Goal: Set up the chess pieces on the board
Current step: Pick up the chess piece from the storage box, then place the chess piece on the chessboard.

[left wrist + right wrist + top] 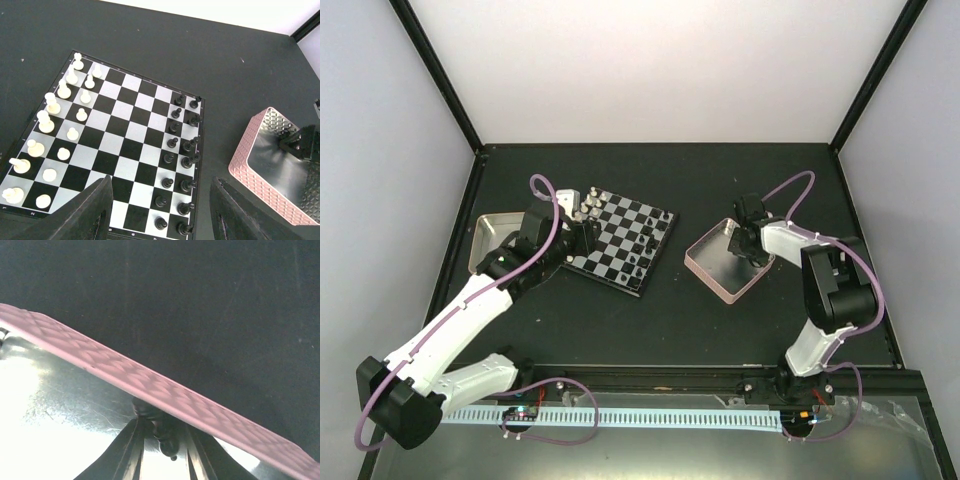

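The board [638, 232] lies at centre-left of the table. White chess pieces [50, 105] fill its left two rows, and black chess pieces [172, 142] stand in two rows along its right edge. My left gripper [161, 200] hovers open over the board's near edge [125, 135] with nothing between its fingers; from above it [582, 235] sits over the board's left side. My right gripper [738, 240] reaches down into the pink-rimmed tin [705, 270]. There its fingers [131, 450] press in on either side of a lying black chess piece [167, 432] beside the tin's wall [150, 385].
A gold-rimmed metal tin [485, 235] sits left of the board, partly under my left arm. The pink tin [250, 170] stands a short way right of the board's black side. Black frame posts and white walls enclose the table.
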{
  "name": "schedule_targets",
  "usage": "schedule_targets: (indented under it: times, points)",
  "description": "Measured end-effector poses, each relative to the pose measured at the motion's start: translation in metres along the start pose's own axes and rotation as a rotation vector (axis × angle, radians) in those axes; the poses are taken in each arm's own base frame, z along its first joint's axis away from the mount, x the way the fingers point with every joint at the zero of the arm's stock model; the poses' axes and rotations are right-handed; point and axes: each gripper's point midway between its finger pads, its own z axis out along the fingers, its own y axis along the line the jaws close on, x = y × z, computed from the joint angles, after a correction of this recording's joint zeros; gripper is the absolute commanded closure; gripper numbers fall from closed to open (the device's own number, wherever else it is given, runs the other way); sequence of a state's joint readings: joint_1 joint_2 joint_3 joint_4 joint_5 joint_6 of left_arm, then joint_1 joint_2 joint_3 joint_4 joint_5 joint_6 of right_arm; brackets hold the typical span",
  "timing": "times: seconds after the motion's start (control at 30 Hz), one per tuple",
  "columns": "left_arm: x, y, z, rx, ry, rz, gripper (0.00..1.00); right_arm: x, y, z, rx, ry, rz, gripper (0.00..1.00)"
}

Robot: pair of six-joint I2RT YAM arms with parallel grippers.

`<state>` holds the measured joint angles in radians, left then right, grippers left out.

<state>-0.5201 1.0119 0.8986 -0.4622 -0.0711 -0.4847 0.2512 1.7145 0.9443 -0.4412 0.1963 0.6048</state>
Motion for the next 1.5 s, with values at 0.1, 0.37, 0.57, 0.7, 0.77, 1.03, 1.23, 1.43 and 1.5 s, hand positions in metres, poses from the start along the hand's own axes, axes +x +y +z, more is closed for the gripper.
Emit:
schedule_targets:
  times: [0.1,0.37,0.57,0.7,0.77,1.03,1.23,1.43,1.5]
  points:
    - [0.001,-0.001,0.0,0.008,0.004,-0.002,0.45,-0.003,0.003,0.001,-0.013,0.009,-0.02,0.86]
    - [0.003,-0.007,0.0,0.043,0.021,-0.004,0.44,-0.004,0.01,0.001,-0.039,0.025,-0.07,0.95]
    - [0.003,-0.03,-0.003,0.168,0.028,-0.006,0.43,-0.007,0.026,-0.032,-0.186,-0.021,-0.115,0.93]
    - [0.003,-0.05,-0.006,0.297,0.012,-0.019,0.38,-0.016,0.059,-0.083,-0.443,-0.119,-0.166,0.92]
    - [0.005,-0.06,-0.007,0.364,0.015,-0.033,0.36,-0.017,0.079,-0.105,-0.577,-0.151,-0.204,0.92]
    - [0.015,-0.101,-0.002,0.582,0.177,-0.157,0.34,0.039,0.155,-0.17,-1.003,-0.115,-0.48,0.93]
    - [0.033,-0.118,0.007,0.655,0.357,-0.266,0.32,0.088,0.182,-0.222,-1.191,-0.118,-0.698,0.93]
    - [0.044,-0.123,0.008,0.683,0.434,-0.301,0.36,0.109,0.192,-0.243,-1.23,-0.14,-0.825,0.93]
    - [0.048,-0.123,0.011,0.681,0.452,-0.31,0.4,0.111,0.194,-0.247,-1.234,-0.147,-0.85,0.93]
